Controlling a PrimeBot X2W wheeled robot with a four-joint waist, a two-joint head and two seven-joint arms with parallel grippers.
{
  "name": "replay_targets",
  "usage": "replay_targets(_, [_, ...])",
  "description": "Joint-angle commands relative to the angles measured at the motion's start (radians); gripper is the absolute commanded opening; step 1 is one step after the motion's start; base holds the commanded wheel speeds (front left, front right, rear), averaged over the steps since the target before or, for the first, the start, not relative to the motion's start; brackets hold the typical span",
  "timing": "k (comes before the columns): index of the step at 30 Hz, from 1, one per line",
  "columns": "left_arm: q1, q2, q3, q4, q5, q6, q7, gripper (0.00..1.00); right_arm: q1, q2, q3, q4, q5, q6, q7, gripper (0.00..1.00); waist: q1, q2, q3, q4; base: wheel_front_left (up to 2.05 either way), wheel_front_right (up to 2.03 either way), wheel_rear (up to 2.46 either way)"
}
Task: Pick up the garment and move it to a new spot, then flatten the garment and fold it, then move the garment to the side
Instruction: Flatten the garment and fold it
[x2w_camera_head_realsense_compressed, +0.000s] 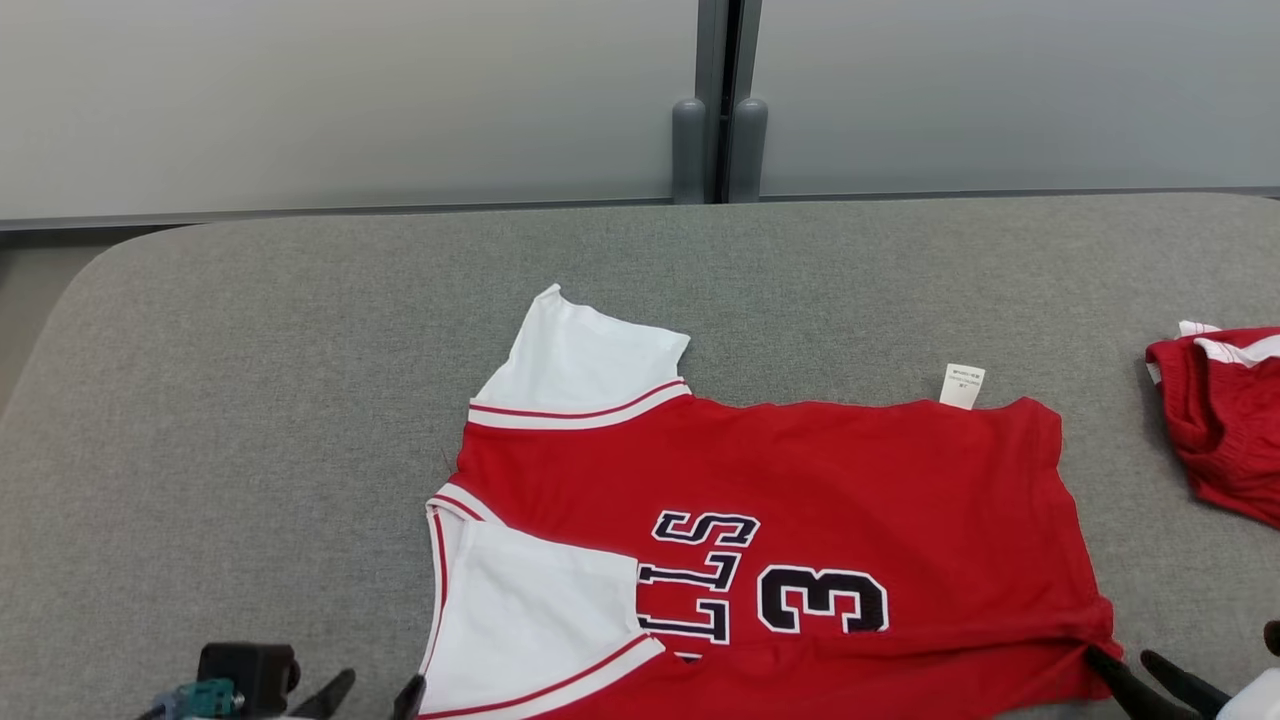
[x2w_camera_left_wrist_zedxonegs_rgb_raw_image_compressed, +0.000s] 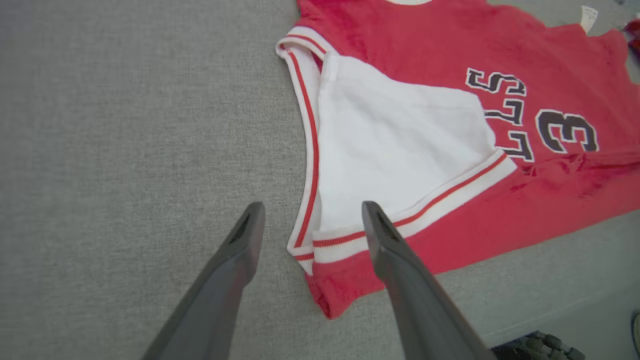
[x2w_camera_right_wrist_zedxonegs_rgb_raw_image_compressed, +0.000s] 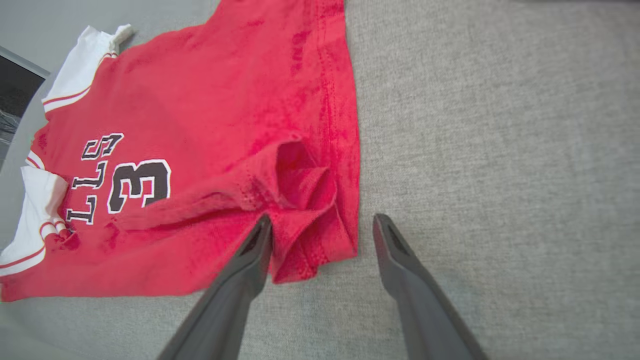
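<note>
The garment is a red jersey with white sleeves, black letters and a "3". It lies spread on the grey padded table, its near side folded over. At its sleeve end, my left gripper is open. In the left wrist view the garment's striped sleeve corner lies between the spread fingers of the left gripper. My right gripper is open at the hem corner. In the right wrist view that bunched corner of the garment sits loose in the right gripper.
A second red and white piece of clothing lies at the table's right edge. A white label sticks out from the jersey's far side. Grey wall panels and two posts stand behind the table. The table's left corner is rounded.
</note>
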Motion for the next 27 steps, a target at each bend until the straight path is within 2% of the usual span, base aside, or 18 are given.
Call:
replay_targets(1, [-0.039, 0.008, 0.013, -0.010, 0.022, 0.005, -0.012, 1.00, -0.002, 0.001, -0.022, -0.023, -0.011, 0.000, 0.003, 1.00, 0.0000, -0.0001, 0.003, 0.001, 0.00, 0.00, 0.00])
replay_targets(10, [-0.233, 0.037, 0.021, -0.014, 0.108, -0.044, 0.040, 1.00, -0.095, 0.038, -0.105, -0.079, -0.093, 0.000, 0.030, 1.00, 0.0000, -0.0001, 0.045, -0.007, 0.00, 0.00, 0.00])
replay_targets(14, [-0.345, 0.037, 0.019, 0.012, 0.128, -0.093, 0.092, 1.00, -0.169, 0.070, -0.117, -0.071, -0.135, 0.000, 0.058, 1.00, 0.0000, -0.0001, 0.084, -0.017, 0.00, 0.00, 0.00])
replay_targets(20, [-0.532, 0.009, 0.023, 0.088, 0.125, -0.202, 0.169, 1.00, -0.310, 0.118, -0.120, -0.029, -0.195, 0.000, 0.071, 1.00, 0.0000, -0.0001, 0.177, -0.035, 0.00, 0.00, 0.00])
replay_targets(27, [-0.748, -0.051, 0.003, 0.250, 0.088, -0.352, 0.298, 1.00, -0.472, 0.158, -0.111, 0.049, -0.230, 0.000, 0.100, 1.00, 0.0000, -0.0001, 0.273, -0.057, 0.00, 0.00, 0.00])
